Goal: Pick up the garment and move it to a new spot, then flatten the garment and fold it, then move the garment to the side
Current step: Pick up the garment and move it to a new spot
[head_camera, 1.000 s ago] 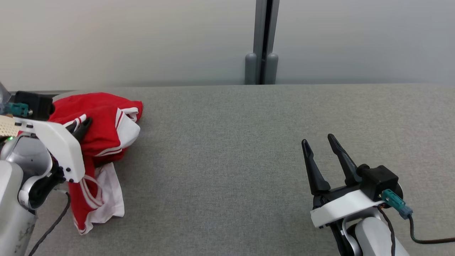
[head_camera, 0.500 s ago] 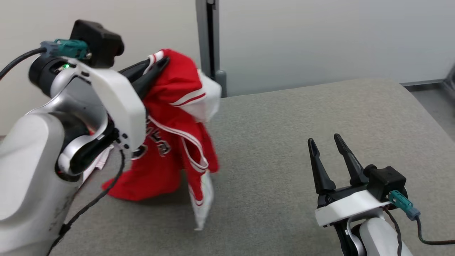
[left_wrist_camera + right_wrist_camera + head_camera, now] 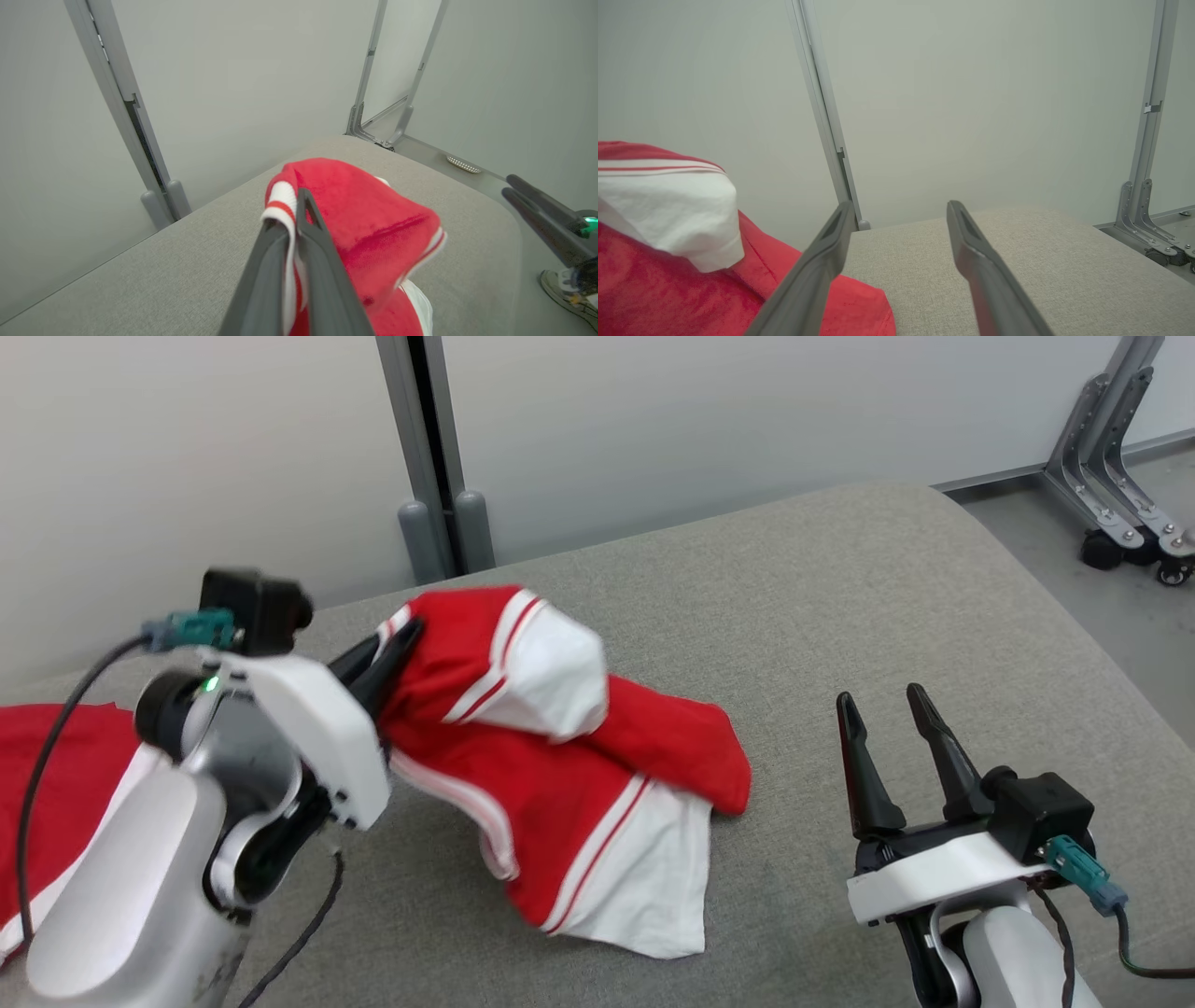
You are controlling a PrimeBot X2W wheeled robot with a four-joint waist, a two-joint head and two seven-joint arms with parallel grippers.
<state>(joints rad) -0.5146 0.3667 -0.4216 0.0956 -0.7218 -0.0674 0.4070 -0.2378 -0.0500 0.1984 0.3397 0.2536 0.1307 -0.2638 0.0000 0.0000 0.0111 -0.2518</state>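
The garment (image 3: 560, 775) is a red jersey with white panels and stripes, draped in a heap on the grey padded table (image 3: 840, 597). My left gripper (image 3: 403, 637) is shut on its striped upper edge and holds that part lifted while the lower part rests on the table. In the left wrist view the dark fingers (image 3: 322, 270) pinch the red and white trim of the garment (image 3: 373, 224). My right gripper (image 3: 882, 705) stands open and empty to the right of the garment. The right wrist view has the garment (image 3: 668, 242) at its left, beside the spread fingers (image 3: 817, 275).
More red and white cloth (image 3: 56, 793) lies at the table's left edge behind my left arm. A grey post (image 3: 425, 457) stands against the wall behind the table. A metal stand on wheels (image 3: 1120, 476) is on the floor at the far right. A shoe (image 3: 565, 289) shows beyond the table.
My left gripper lifted the garment off the table's left side, carried it rightward and lowered it, so its lower part now spreads on the table. The head camera turned too. The right gripper stayed open.
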